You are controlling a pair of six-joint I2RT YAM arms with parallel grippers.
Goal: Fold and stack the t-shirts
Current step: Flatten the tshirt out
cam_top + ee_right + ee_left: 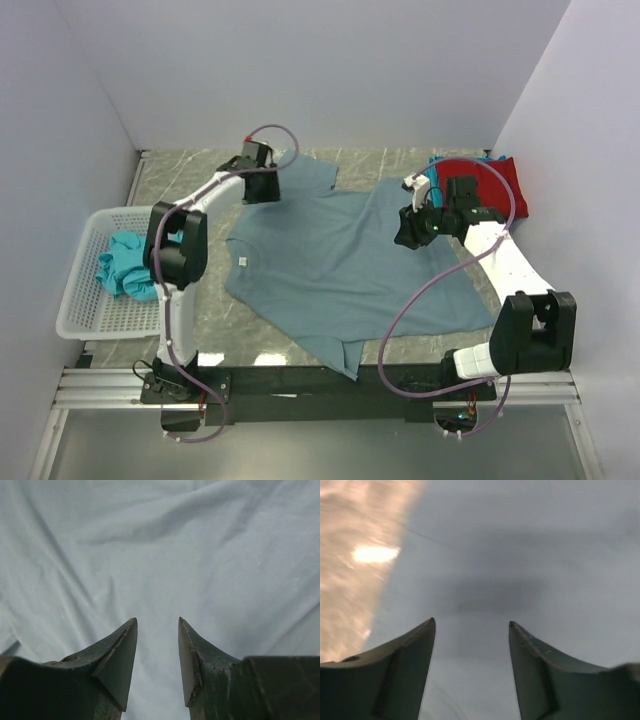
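A large slate blue-grey t-shirt [340, 265] lies spread flat across the middle of the table. My left gripper [262, 188] hovers over its far left sleeve. In the left wrist view it [471, 625] is open, with only blurred grey-blue fabric [530, 570] beneath and nothing between the fingers. My right gripper [410, 232] is over the shirt's right side. In the right wrist view it [157, 622] stands open well above wrinkled fabric [160, 540], holding nothing. A folded red t-shirt [490, 180] sits at the far right. Crumpled teal t-shirts [125, 265] lie in the basket.
A white plastic basket [80, 300] stands at the table's left edge. White walls close in on the left, back and right. Marbled tabletop [190, 165] shows around the shirt. The arms' bases and cables sit along the near rail [320, 385].
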